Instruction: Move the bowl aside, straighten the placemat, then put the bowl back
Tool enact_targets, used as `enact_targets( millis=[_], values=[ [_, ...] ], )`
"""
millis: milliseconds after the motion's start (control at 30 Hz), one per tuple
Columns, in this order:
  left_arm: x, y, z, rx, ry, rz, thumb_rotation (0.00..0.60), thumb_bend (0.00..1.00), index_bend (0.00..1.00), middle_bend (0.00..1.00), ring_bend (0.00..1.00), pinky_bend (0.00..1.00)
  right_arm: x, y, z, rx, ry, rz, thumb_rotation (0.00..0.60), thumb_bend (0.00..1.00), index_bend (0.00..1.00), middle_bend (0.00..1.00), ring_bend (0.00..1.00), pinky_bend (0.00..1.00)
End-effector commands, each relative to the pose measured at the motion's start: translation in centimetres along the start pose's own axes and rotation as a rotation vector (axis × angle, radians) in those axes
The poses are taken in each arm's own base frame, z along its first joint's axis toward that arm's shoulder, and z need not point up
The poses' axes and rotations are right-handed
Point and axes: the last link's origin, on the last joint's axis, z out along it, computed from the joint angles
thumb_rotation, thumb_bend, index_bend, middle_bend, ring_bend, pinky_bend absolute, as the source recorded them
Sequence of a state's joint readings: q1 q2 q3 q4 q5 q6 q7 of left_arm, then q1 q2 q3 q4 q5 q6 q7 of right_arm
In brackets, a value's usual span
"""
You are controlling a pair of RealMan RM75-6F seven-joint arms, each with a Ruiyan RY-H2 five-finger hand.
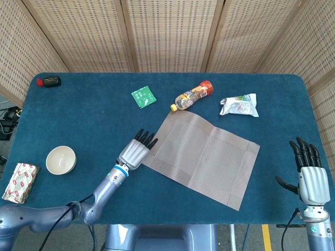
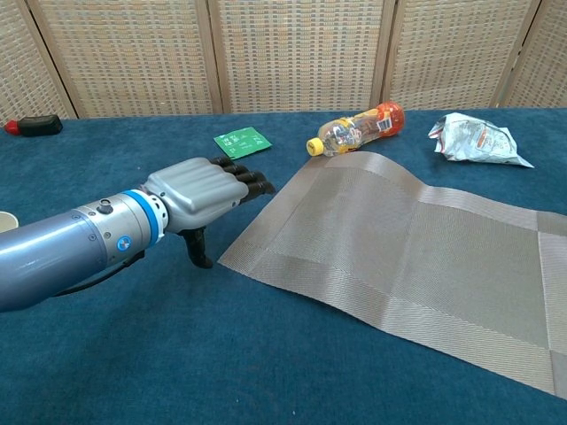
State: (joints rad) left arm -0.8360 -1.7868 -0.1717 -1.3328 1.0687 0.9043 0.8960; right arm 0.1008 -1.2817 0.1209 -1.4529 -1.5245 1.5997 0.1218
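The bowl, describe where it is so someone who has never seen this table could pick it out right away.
Start at the blue table and go to its near left corner, left of the left hand. The bowl stands there on bare cloth, apart from the grey placemat. It is the only round, cream, open thing; the red and white packet beside it is flat and printed.
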Motion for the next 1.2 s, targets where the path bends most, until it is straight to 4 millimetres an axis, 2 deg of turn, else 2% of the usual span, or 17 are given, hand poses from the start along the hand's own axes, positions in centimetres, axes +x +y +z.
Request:
enact_targets(
  millis=[33, 367, 700, 900, 1100, 1200],
  values=[
    [0.0, 0.0, 0.1, 0.001, -0.001, 0.003, 0.6, 0.02, 0.0, 0.0, 0.0, 0.0, 0.0, 0.0, 0.0, 0.0, 0.001, 0.003, 0.6, 0.19, 0.02, 0.0, 0.0, 0.0],
    [-0.3, 0.5, 0.8, -0.006, -0.02, 0.036, 0.6, 0.02, 0.0, 0.0, 0.0, 0.0, 0.2, 0.1, 0.1, -0.004, 0.008, 0.021, 0.6, 0.19, 0.02, 0.0, 0.0, 0.0],
    [-0.4, 1.9, 2.2, -0.013, -0.016, 0.065, 0.6, 0.06, 0.01, 0.0, 0.0, 0.0, 0.2, 0.1, 0.1, -0.004, 0.013, 0.034, 0.6, 0.19, 0.02, 0.0, 0.0, 0.0],
    [0.0, 2.9, 2.4, -0.026, 0.043, 0.06, 0.6, 0.24, 0.06, 0.0, 0.0, 0.0, 0.2, 0.1, 0.2, -0.005, 0.011, 0.04, 0.6, 0.19, 0.02, 0.0, 0.0, 0.0],
    [0.3, 3.5, 2.0, -0.057, 0.107, 0.038, 0.6, 0.35, 0.09, 0.0, 0.0, 0.0, 0.2, 0.0, 0.1, 0.001, 0.01, 0.045, 0.6, 0.19, 0.02, 0.0, 0.0, 0.0],
    [0.3, 3.7, 1.7, -0.071, 0.129, 0.026, 0.6, 0.37, 0.1, 0.0, 0.0, 0.0, 0.2, -0.1, 0.1, 0.003, 0.009, 0.047, 0.6, 0.19, 0.02, 0.0, 0.0, 0.0]
  ],
)
